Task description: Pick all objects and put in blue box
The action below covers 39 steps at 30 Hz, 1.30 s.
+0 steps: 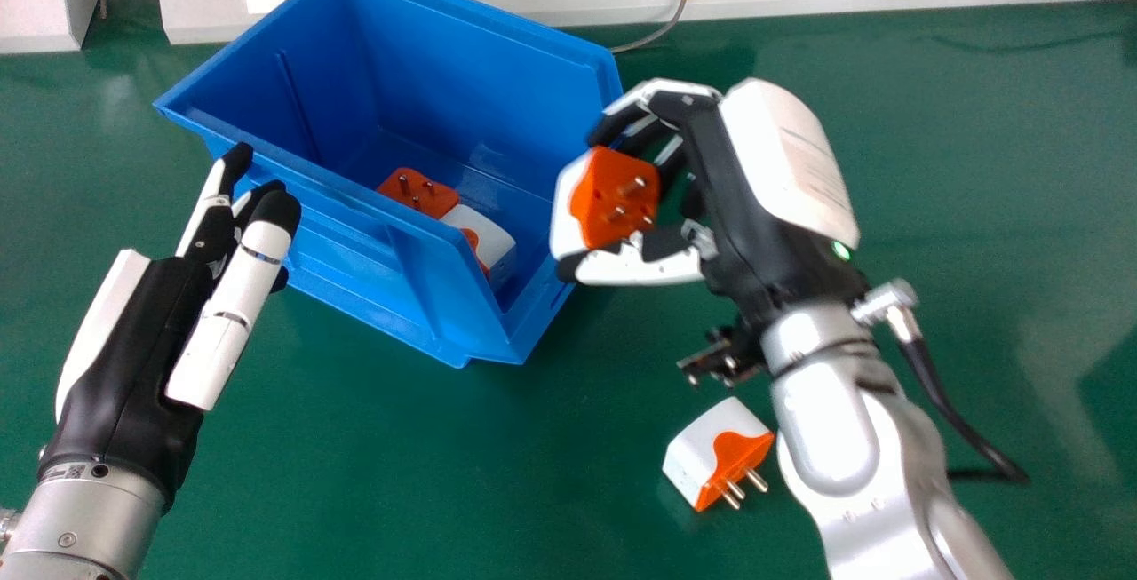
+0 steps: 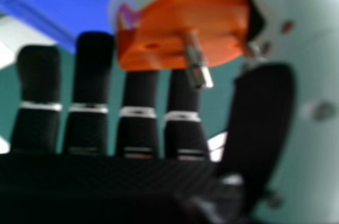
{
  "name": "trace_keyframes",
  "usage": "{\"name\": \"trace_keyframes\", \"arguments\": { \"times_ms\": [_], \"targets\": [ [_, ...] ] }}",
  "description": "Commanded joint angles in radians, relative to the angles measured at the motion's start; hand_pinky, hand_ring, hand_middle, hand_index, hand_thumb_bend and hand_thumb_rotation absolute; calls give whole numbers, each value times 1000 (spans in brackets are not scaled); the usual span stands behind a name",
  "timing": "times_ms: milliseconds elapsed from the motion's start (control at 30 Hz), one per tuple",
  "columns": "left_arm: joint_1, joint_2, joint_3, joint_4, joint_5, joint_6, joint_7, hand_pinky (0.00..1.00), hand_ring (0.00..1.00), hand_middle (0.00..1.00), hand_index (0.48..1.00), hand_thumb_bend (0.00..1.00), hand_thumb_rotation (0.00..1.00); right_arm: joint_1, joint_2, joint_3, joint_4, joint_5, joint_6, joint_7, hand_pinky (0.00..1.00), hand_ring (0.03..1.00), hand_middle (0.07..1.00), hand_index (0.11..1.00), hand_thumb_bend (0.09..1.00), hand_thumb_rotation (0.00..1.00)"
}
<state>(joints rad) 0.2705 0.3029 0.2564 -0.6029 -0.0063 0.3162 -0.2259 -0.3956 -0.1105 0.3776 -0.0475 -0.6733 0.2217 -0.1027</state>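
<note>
My right robot hand (image 1: 730, 180) angled toward eleven o'clock in the head view, thumb and fingers clamped round a plug (image 1: 613, 202) at its nine o'clock.

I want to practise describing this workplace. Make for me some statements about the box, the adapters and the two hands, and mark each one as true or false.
1. The right hand holds a white and orange adapter. True.
2. The blue box stands upside down. False: its opening faces up.
3. The left hand is gripping an adapter too. False: it holds nothing, and its fingers are straight.
4. White and orange pieces lie inside the blue box. True.
5. The loose adapter lies to the left of the blue box. False: it lies on the table, to the right of the box and nearer to the robot.
</note>
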Motion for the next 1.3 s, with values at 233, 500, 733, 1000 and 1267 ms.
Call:
{"name": "trace_keyframes", "arguments": {
  "times_ms": [233, 500, 733, 1000, 1267],
  "targets": [
    [1, 7, -6, -4, 19, -36, 6, 866, 944, 952, 1000, 474, 1000, -250, 57, -2, 273, 26, -139, -37, 313, 425, 535, 540, 488, 0],
    [9, -1, -8, -18, 15, -33, 10, 863, 941, 950, 1000, 476, 1000, -427, 84, 23, 536, 7, -204, -69, 319, 427, 538, 538, 488, 0],
    [35, -14, -1, -48, 10, -32, 16, 859, 939, 947, 1000, 480, 1000, -561, 103, 69, 767, -11, -257, -86, 324, 429, 543, 534, 488, 0],
    [74, -42, 11, -67, -1, -51, 33, 854, 936, 944, 1000, 471, 1000, -685, 124, 128, 1005, -32, -296, -113, 331, 429, 545, 520, 490, 0],
    [159, -77, 39, -106, -14, -90, 41, 853, 936, 944, 1000, 466, 1000, -734, 122, 151, 1100, -46, -306, -135, 334, 433, 546, 496, 491, 0]
  ]
}}
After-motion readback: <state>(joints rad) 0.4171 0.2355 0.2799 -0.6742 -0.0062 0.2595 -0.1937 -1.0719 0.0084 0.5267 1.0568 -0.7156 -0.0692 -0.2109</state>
